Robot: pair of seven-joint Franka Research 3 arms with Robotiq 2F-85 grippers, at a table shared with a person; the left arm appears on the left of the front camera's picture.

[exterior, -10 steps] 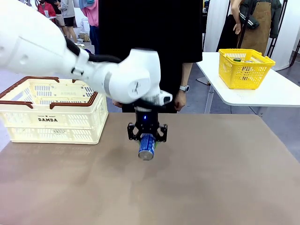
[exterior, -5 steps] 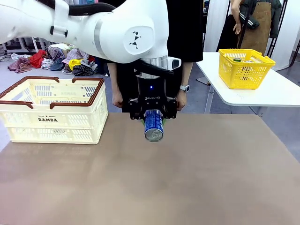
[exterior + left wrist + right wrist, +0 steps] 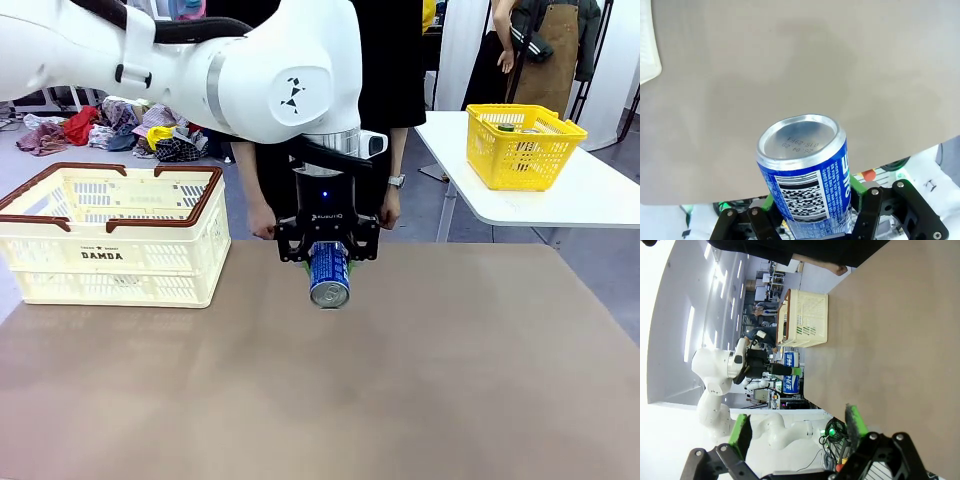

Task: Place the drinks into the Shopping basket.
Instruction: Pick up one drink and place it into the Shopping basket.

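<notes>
A blue drinks can (image 3: 328, 272) with white print hangs above the middle of the brown table, its silver end toward the front camera. My left gripper (image 3: 328, 252) is shut on it, well to the right of the cream-white Shopping basket (image 3: 115, 238). In the left wrist view the can (image 3: 805, 175) stands between the green pads (image 3: 771, 200), over bare tabletop. My right gripper (image 3: 798, 427) is open with nothing between its fingers, off the table's edge, and from there the basket (image 3: 805, 317) shows far off.
A person in black stands at the far edge, hands (image 3: 264, 228) resting by the table rim behind my left gripper. A yellow mesh basket (image 3: 522, 145) sits on a white side table at back right. The basket's corner (image 3: 647, 50) shows at the left wrist view's upper left.
My left arm has lifted the can from just above the table and shifted slightly right. In the last half second it barely moved.
</notes>
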